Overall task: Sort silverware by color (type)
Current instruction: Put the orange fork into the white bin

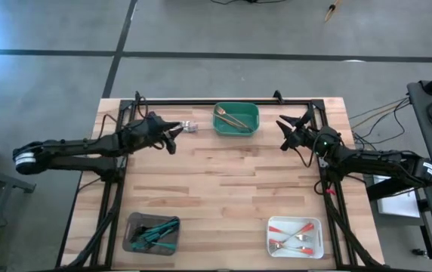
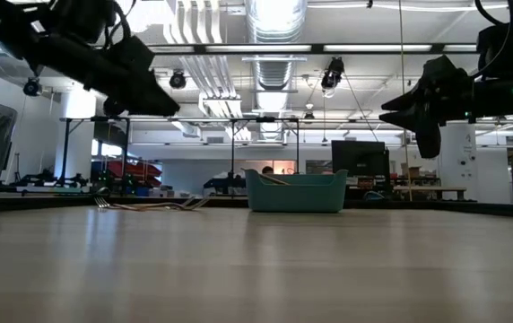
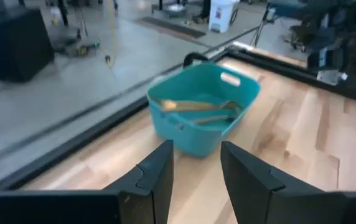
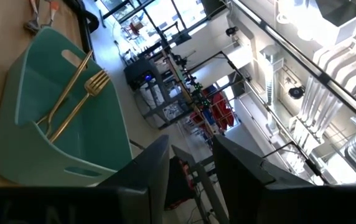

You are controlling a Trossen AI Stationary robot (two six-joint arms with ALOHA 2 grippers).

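Left hand (image 1: 175,138): raised over the far left part of the counter (image 1: 223,189), fingers (image 3: 156,177) spread with bare wood between them, gripping nothing, aimed toward the green tray.
Loose silverware (image 1: 189,127): a few pieces lying flat on the wood just past the left hand's tips, beside the green tray's left side; seen in the low view as thin utensils (image 2: 144,205) on the far counter edge; colours hard to tell.
Grey tray (image 1: 152,233): near left corner, holding the teal-handled pieces (image 1: 158,232) in a crossed heap.
Green tray (image 1: 236,119): far edge, centre, resting on the counter between the two hands.
Gold pieces (image 4: 72,99): a fork and a second long-handled utensil inside the green tray, leaning from floor to rim.
White tray (image 1: 295,236): near right corner, holding the red-orange-handled pieces (image 1: 293,227), metal heads pointing various ways.
Right hand (image 1: 285,134): held high over the far right part of the counter, well clear of the wood, fingers (image 4: 150,168) spread apart, empty.
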